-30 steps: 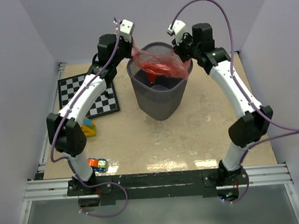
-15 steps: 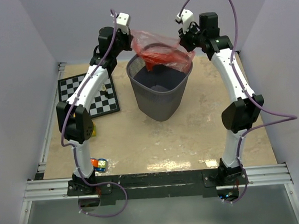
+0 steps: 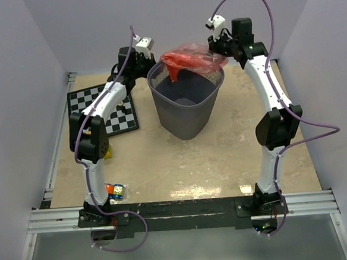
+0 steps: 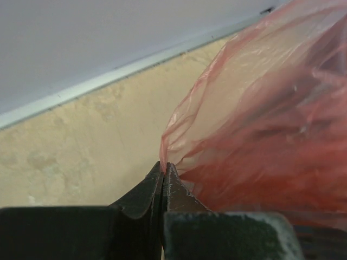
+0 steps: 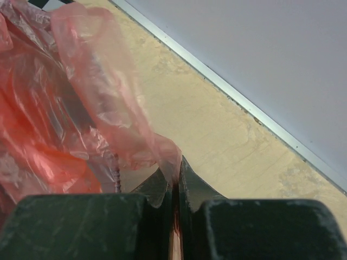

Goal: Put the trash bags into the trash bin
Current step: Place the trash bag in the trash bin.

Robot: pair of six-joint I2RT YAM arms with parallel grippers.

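Left wrist view: left pincer (image 4: 162, 169) is closed on only the very tip of the trash bags (image 3: 189, 58), bunched above the far rim of the trash bin (image 3: 187, 114); right pincer (image 5: 174, 172) nips the other edge. That thin left hold could slip, dropping film outside the rim

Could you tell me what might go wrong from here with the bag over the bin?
1. The left gripper pinches only a thin tip of the trash bag; the film could slip out or tear.
2. The bag hangs bunched above the far rim of the trash bin, so if the right gripper lets go, it may drop behind rather than inside.
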